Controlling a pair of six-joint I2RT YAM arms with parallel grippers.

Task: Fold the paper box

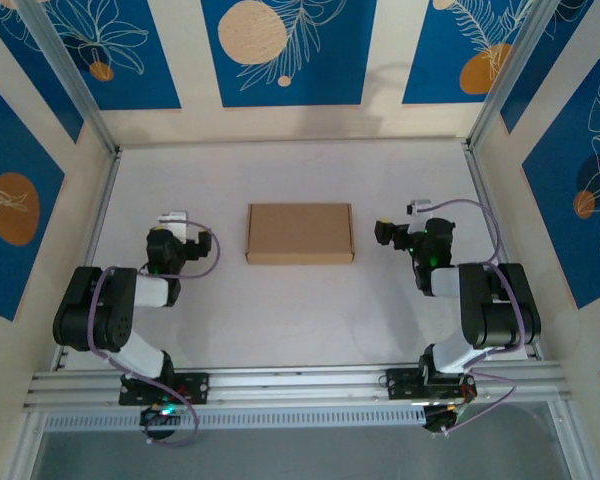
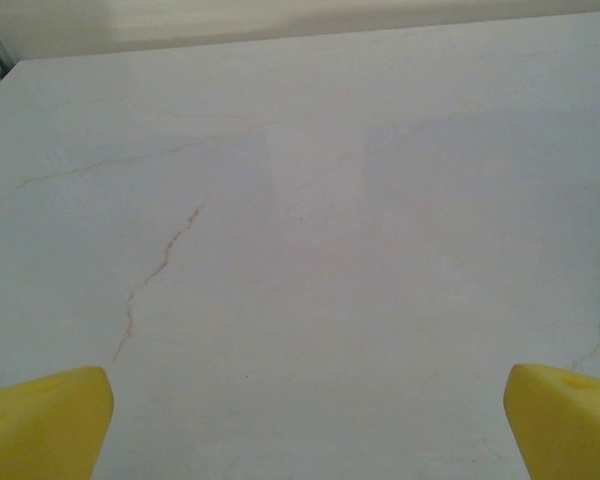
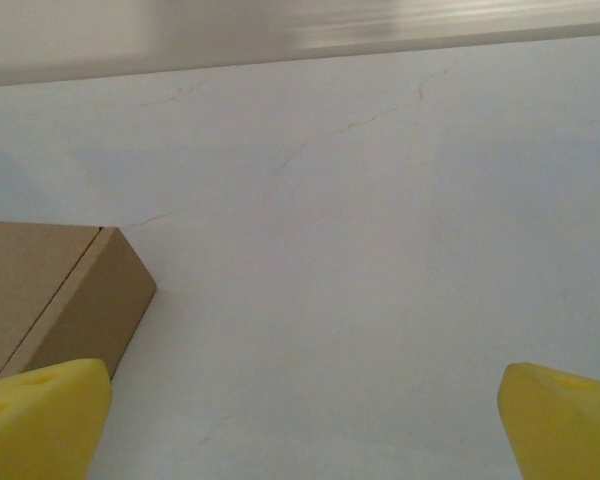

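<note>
Left fingers and right fingers gape empty. Box lies closed between them; we judge folding done, only retreat remains.

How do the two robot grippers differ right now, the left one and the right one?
The yellow-fingered left gripper faces only bare white table, while the yellow-fingered right gripper has a corner of the plain brown cardboard box close beside one finger. The left gripper sits to the left of the box and the right gripper to its right. Both are wide open and hold nothing.
</note>
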